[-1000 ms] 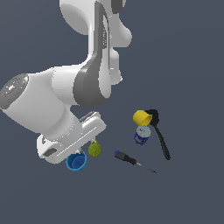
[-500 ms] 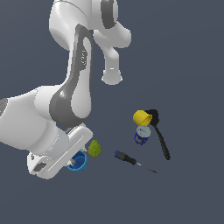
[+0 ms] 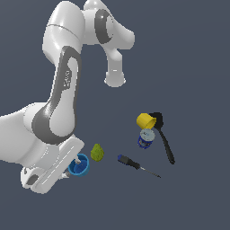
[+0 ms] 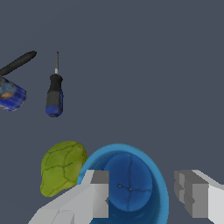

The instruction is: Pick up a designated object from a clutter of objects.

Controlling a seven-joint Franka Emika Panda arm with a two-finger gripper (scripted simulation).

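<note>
The end effector [image 4: 148,199] hangs over the blue cup [image 4: 129,181], jaws spread: one finger [image 4: 98,194] is inside the rim, the other outside the cup's wall. A green-yellow pear-like lump [image 4: 61,167] sits just beside the cup. Beyond the lump lie a blue-handled screwdriver [image 4: 54,94], a blue-labelled can [image 4: 11,96] and a black spatula handle [image 4: 18,62].

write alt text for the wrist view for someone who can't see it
The gripper is open, one finger over the blue cup's hollow and the other outside its rim. A green-yellow pear-like lump sits right beside the cup; a blue-handled screwdriver lies farther off.
</note>
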